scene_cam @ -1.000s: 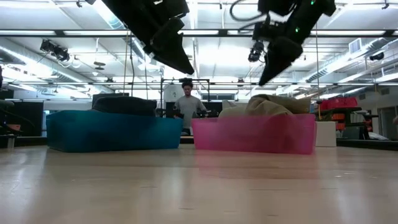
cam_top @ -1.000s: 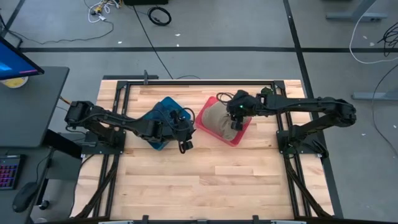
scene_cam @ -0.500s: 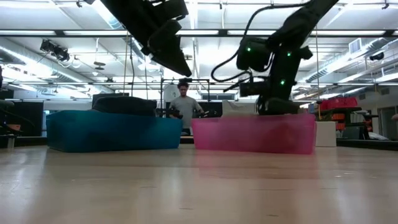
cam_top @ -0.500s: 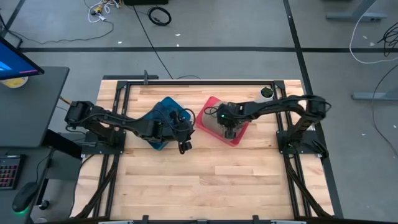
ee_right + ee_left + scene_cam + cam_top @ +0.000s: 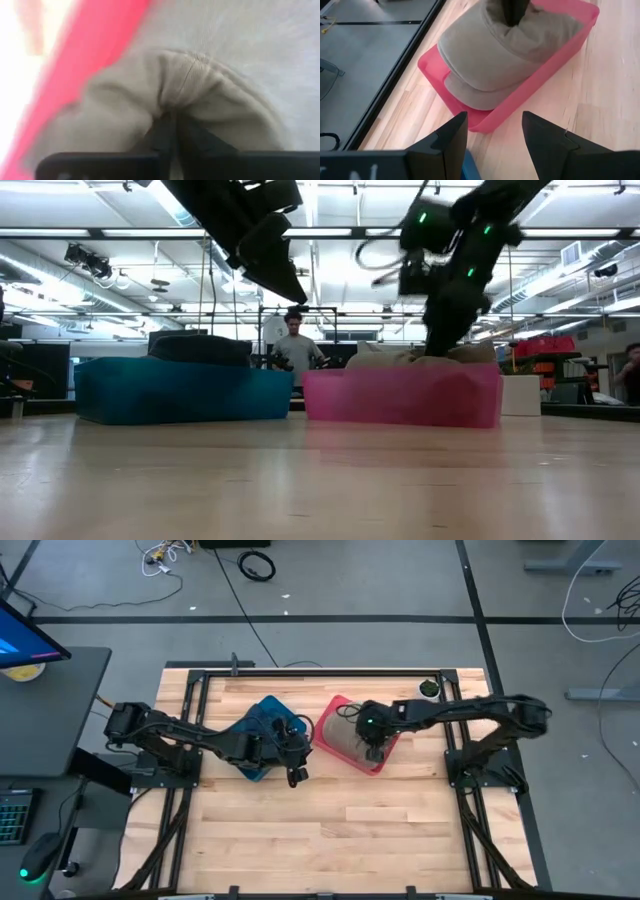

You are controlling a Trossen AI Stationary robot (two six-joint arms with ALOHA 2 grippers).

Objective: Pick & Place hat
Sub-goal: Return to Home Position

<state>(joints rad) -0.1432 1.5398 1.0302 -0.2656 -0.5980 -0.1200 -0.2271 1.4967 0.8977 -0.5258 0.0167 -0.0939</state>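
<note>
A tan cap (image 5: 495, 60) lies in the pink bin (image 5: 530, 95), its brim toward the bin's near-left corner. My right gripper (image 5: 373, 743) reaches down into that bin and is shut on the cap; it also shows in the low view (image 5: 440, 345). My left gripper (image 5: 492, 142) hangs open above the table between the blue bin (image 5: 262, 730) and the pink bin (image 5: 380, 762), touching nothing. A dark cap (image 5: 200, 345) rests in the blue bin (image 5: 180, 395). My right gripper pinches a fold of the tan cap's crown (image 5: 175, 97) between its two fingers (image 5: 167, 135), cloth bunched up around the tips. It comes from above, pointing down (image 5: 512, 12). The crown (image 5: 515, 30) is drawn up into a peak while the brim (image 5: 470, 92) stays on the bin's floor.
The two bins stand side by side near the table's far middle. Bare wooden table (image 5: 330, 830) spreads on the near side. A small dark round object (image 5: 430, 688) sits at the far right corner. People (image 5: 293, 345) show in the room behind the table.
My right gripper has moved down into the pink bin, then risen a little with the cap's crown pinched and drawn up. The pink bin has slid slightly toward the left. My left arm has kept still.
</note>
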